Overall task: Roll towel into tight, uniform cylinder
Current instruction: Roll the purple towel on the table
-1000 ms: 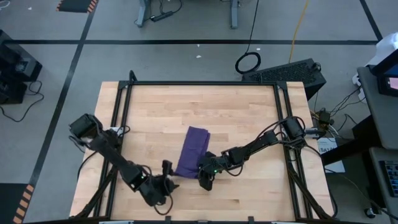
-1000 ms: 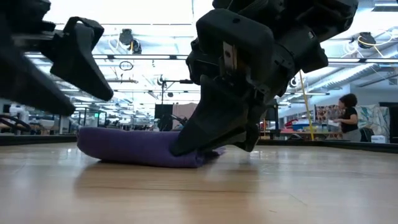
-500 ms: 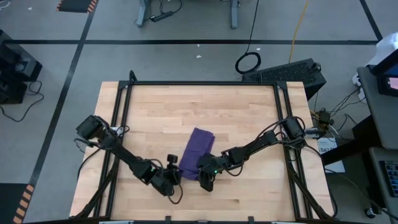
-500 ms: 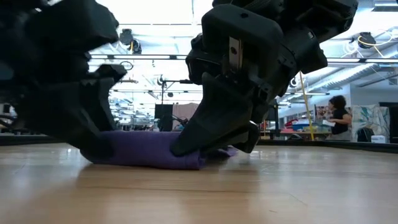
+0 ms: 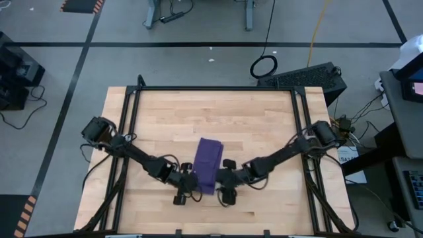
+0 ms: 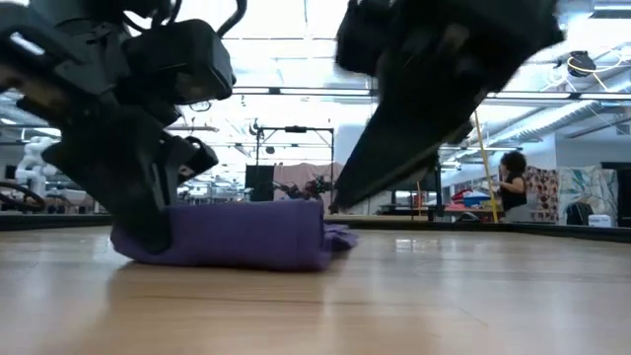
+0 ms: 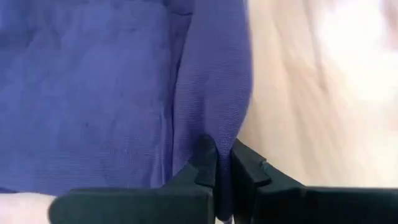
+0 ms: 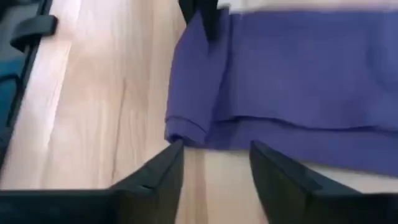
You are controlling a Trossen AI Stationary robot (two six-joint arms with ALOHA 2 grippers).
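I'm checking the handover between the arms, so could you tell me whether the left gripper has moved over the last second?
Yes. In the low view the left gripper has come down toward the table, and is now shut on the purple towel.

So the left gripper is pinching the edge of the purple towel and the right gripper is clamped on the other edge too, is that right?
Not quite. The left gripper is indeed shut on the edge of the purple towel, but the right gripper is open: in the right wrist view its fingers stand apart just short of the towel's edge, holding nothing.
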